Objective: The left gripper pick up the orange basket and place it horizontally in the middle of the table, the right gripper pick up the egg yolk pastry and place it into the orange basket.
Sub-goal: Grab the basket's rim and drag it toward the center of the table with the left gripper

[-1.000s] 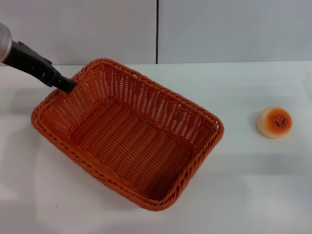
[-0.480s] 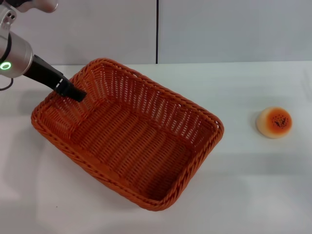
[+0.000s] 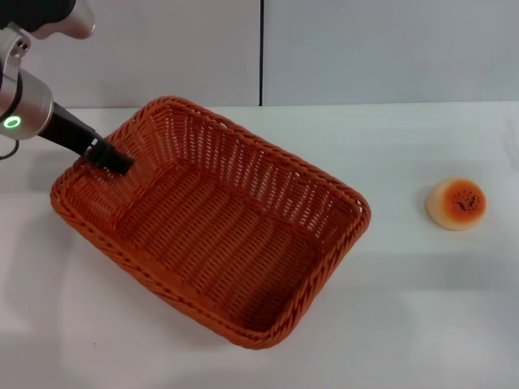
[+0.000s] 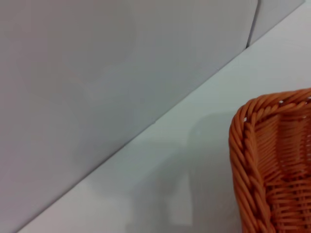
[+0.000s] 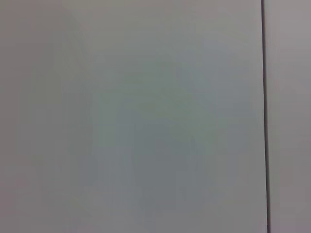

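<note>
The orange basket [image 3: 212,221] sits askew on the white bench [image 3: 422,324], left of centre, its long axis running from far left to near right. It is woven wicker with sloping slatted sides and a braided rim. Judged from that build, it should be light and fairly stiff, with some give in the walls. The rim offers the firmest purchase, since a two-fingered pinch over the braid at a short end should hold without slipping.

The left end effector [image 3: 113,160] is at the middle of the basket's left short end, its black tip on or just inside the rim there. Whether its fingers are spread or clamped on the braid cannot be told. The left wrist view shows only a corner of the orange basket [image 4: 272,160] against the bench and wall.

The egg yolk pastry [image 3: 456,203] lies well apart to the right, on the bench. It looks soft and crushable, and calls for a gentle hold across its sides. The right end effector is not in view.

Compared with half a second ago, the left end effector has drawn slightly leftward. The basket's left end has shifted a little with it, which suggests contact. The pastry has not moved.
</note>
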